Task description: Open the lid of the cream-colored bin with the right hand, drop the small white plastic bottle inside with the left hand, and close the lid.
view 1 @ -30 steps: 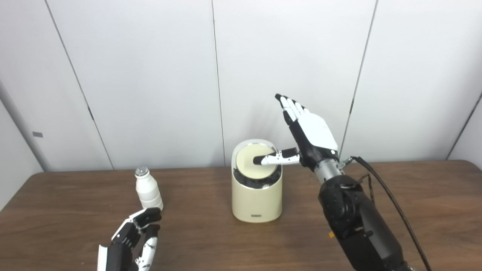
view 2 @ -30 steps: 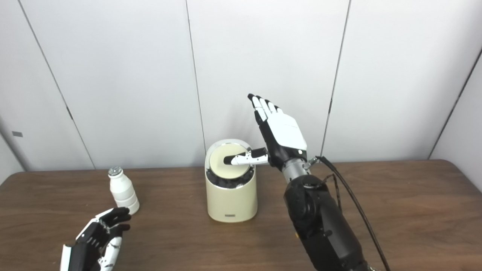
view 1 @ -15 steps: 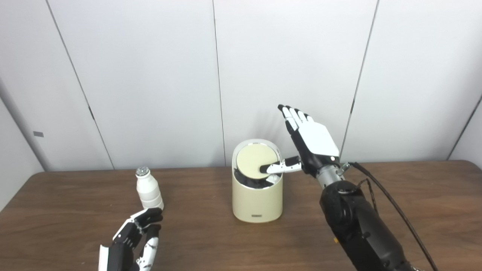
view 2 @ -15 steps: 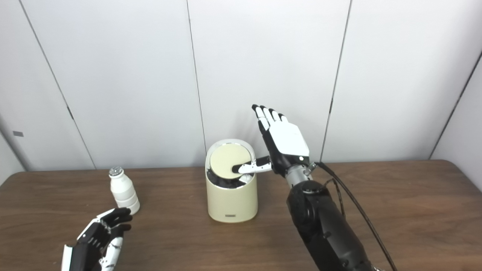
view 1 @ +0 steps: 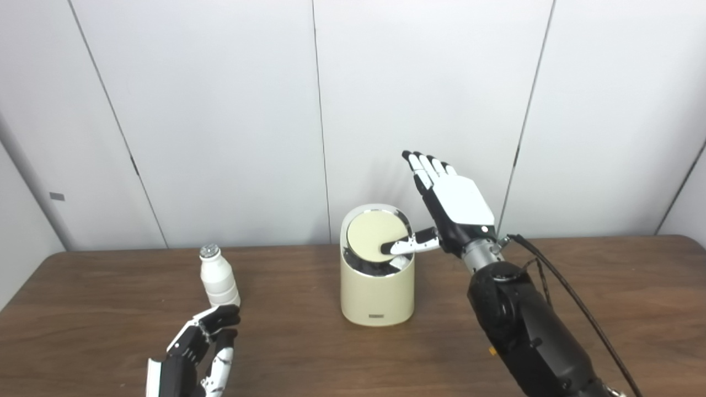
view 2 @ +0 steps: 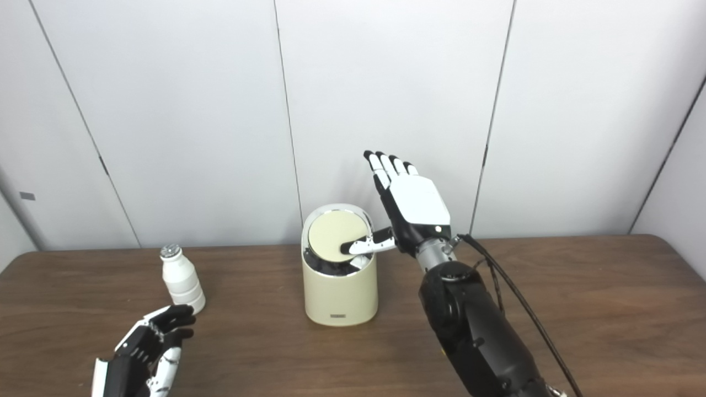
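Both hands are holding nothing: the right hand [view 1: 455, 204], fingers spread, is thumbing the bin [view 1: 377, 292] lid [view 1: 375, 236]; the left hand [view 1: 193, 358] is waiting open. Standing on the worktop [view 1: 99, 309] just beyond it, the bottle [view 1: 219, 277] is looking light, smooth and likely slippery, best gripped around its ribbed body.

a bare lab or test room: plain white wall panels [view 1: 220, 110] rise behind the right hand [view 1: 458, 204], a brown wooden table [view 1: 634, 309] spreads below it.

Bottle [view 1: 218, 277] left of bin [view 1: 377, 286], both on table [view 1: 606, 275]
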{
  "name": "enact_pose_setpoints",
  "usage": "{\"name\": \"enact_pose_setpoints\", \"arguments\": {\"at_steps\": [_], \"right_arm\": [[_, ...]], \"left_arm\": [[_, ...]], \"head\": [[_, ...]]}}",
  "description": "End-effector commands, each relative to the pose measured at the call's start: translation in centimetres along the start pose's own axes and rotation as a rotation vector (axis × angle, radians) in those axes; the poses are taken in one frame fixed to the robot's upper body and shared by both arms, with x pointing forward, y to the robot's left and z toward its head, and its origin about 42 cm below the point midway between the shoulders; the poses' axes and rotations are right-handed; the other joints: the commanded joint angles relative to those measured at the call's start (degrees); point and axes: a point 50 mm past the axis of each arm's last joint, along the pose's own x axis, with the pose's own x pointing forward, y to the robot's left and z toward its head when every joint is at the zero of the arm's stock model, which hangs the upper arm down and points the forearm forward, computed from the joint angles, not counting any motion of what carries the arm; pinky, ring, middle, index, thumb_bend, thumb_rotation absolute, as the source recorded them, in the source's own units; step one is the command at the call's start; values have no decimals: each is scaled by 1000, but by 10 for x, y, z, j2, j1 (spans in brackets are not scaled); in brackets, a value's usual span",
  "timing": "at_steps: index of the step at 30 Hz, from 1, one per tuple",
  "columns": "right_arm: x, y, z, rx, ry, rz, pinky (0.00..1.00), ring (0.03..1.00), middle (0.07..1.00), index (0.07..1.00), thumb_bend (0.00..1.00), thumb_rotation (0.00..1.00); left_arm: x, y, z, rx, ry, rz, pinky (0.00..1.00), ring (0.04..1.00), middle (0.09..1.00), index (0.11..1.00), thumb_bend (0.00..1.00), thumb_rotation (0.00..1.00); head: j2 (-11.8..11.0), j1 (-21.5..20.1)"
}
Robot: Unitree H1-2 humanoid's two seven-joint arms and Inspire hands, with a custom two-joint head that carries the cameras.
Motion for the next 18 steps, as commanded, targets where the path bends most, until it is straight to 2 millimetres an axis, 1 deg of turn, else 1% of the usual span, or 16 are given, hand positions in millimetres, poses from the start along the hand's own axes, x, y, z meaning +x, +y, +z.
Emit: {"name": "enact_pose_setpoints", "arguments": {"at_steps": [1, 5, 10, 15, 17, 18], "right_arm": [[10, -16, 3, -54, -25, -37, 1000, 1000, 1000, 1000, 1000, 374], [10, -18, 7, -74, -42, -43, 1000, 1000, 1000, 1000, 1000, 341], [10, -20, 12, -99, -53, -46, 1000, 1000, 1000, 1000, 1000, 304], [8, -20, 14, -94, -60, -50, 1000, 1000, 1000, 1000, 1000, 297], [7, -20, 13, -41, -56, -54, 1000, 1000, 1000, 1000, 1000, 369], [6, -19, 13, -12, -54, -56, 1000, 1000, 1000, 1000, 990, 465]], "left_arm": [[3, -3, 7, -4, -41, -1, 630, 688, 709, 680, 264, 422], [4, -4, 7, -6, -42, 1, 633, 689, 712, 682, 268, 431], [4, -4, 7, -11, -44, -2, 639, 690, 714, 682, 258, 413], [4, -4, 7, 1, -43, 1, 636, 689, 715, 684, 264, 422], [4, -3, 6, 3, -41, 2, 629, 685, 713, 682, 268, 431], [4, -3, 6, -1, -40, 2, 632, 688, 713, 683, 276, 434]], "head": [[-1, 0], [0, -1], [0, 0], [0, -1], [-1, -2], [-1, -3]]}}
